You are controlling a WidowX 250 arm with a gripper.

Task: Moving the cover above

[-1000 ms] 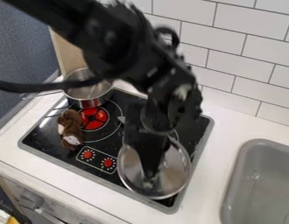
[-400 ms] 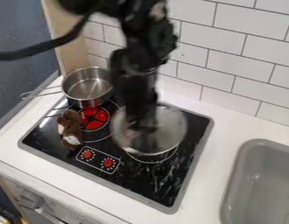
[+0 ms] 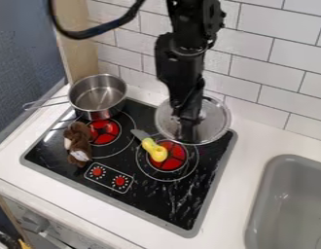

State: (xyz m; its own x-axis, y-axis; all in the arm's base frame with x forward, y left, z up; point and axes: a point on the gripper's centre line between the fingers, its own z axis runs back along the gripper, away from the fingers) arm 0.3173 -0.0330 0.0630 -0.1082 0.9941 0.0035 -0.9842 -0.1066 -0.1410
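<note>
The black gripper (image 3: 188, 135) hangs down from the top of the camera view, over the back right part of the black cooktop (image 3: 140, 197). It has hold of the round, see-through lid (image 3: 216, 119) near its middle; black against dark, the tips are hard to make out, but they seem to be closed on the lid's handle. The lid, with its shiny metal rim, is over the cooktop's back right corner, in front of the white tiled wall (image 3: 274, 68), and part of it shows against the white counter (image 3: 254, 141). Just in front of it, a yellow toy (image 3: 155, 151) with a grey, pointed end lies partly on the right red burner (image 3: 168, 162), the grey end toward the back left. The metal pot (image 3: 98, 99) stands upright and uncovered at the back left of the cooktop, its wire handle (image 3: 46, 103) out to the left. In front of the pot, a brown plush toy (image 3: 79, 136) lies beside the left red burner (image 3: 106, 130). The grey sink (image 3: 290, 194) is to the right, set in the counter.
</note>
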